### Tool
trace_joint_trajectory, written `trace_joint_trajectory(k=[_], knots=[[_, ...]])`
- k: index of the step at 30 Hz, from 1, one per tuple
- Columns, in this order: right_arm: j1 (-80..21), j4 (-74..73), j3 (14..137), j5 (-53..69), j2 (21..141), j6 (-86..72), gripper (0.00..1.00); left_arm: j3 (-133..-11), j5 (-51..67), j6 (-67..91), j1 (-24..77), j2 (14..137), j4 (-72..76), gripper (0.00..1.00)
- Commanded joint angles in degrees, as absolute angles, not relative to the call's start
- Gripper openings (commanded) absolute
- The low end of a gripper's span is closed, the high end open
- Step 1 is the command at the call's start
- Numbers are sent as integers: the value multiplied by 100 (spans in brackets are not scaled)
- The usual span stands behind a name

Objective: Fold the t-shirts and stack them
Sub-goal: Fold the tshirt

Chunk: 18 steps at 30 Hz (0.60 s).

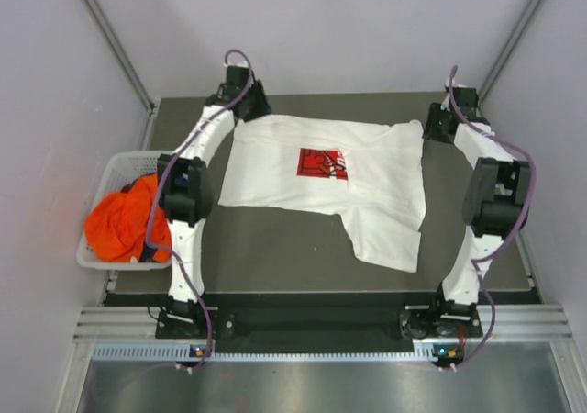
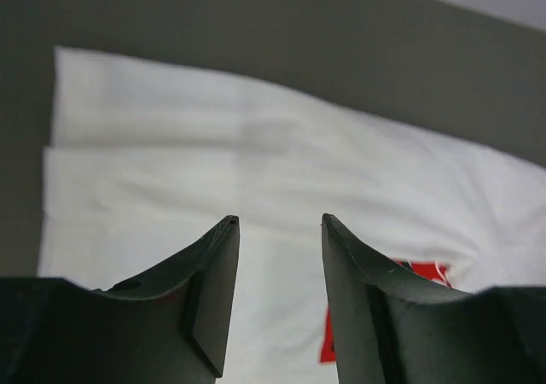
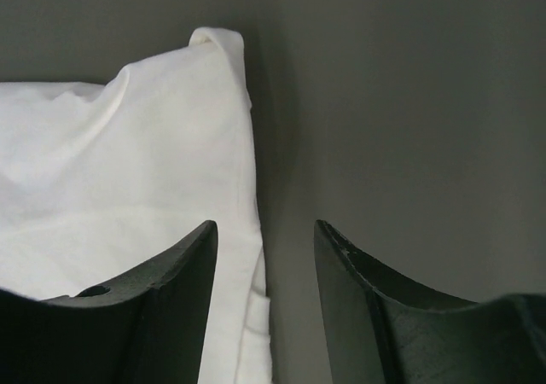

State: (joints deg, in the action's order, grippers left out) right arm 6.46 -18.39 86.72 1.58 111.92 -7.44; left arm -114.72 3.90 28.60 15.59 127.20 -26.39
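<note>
A white t-shirt [image 1: 385, 170] with a red chest print [image 1: 323, 163] lies spread across the dark table, one part hanging toward the front right. My left gripper [image 1: 246, 110] hovers open over its far left corner, and in the left wrist view its jaws [image 2: 280, 220] stand apart above the white cloth [image 2: 256, 145] and hold nothing. At the shirt's far right edge my right gripper [image 1: 436, 124] is also open. Its jaws [image 3: 264, 224] straddle the edge of the cloth [image 3: 128, 162] and grip nothing. An orange t-shirt [image 1: 119, 225] is bunched in the basket, with a bit of dark blue cloth [image 1: 147, 185] beside it.
The white lattice basket [image 1: 119, 163] stands off the table's left edge, beside the left arm's elbow. The dark table top [image 1: 275, 239] shows bare in front of the shirt. Grey walls close in at the back and on both sides.
</note>
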Motion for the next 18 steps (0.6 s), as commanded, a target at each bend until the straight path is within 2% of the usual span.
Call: trace_joint_trajectory(k=[1,5,12,18], knots=[[694,-1503,9350,376,11662,-220,50,-12443,290,2303,1162,13419,-2987,49],[686,-1486,10009,737,12242,-106,50,-13183,299,2110,941,13991,-2884,49],[677,-1687,10801,615,13077,202,49,-13184,114,1977,774,14317,-2374,54],[659,-1503,10907,685,13228,193,42,-13175,53,2127,642,14484,-2206,54]])
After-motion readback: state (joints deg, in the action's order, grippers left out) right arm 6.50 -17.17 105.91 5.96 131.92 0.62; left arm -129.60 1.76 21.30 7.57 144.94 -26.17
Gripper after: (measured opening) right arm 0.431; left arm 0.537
